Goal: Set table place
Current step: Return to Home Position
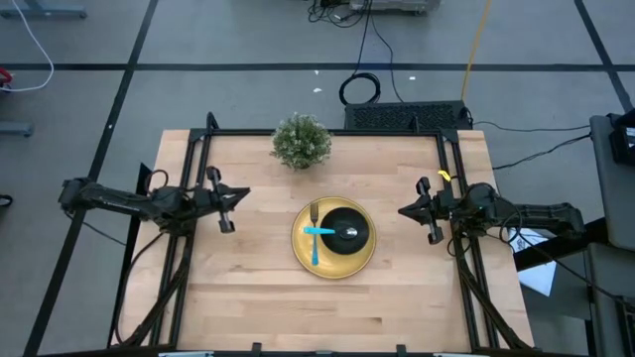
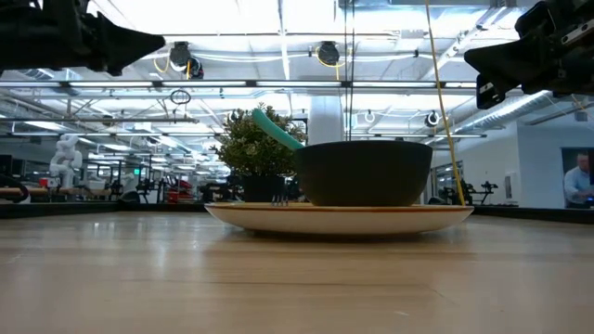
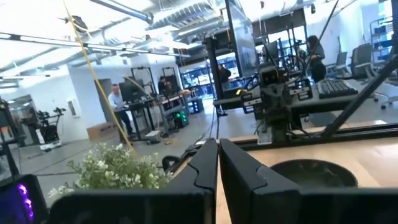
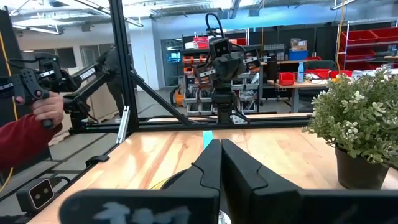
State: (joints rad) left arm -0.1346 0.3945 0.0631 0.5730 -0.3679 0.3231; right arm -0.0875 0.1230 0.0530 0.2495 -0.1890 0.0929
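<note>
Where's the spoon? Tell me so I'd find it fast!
Look at the light-wood table, then the yellow plate near its middle, with a black bowl on it. The spoon lies in that bowl, its light-blue handle poking over the rim; the fork, with a matching handle, lies on the plate beside the bowl.

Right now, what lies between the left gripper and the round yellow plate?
Nothing: the high view shows only bare light-wood plank tabletop between the left gripper and the round yellow plate.
</note>
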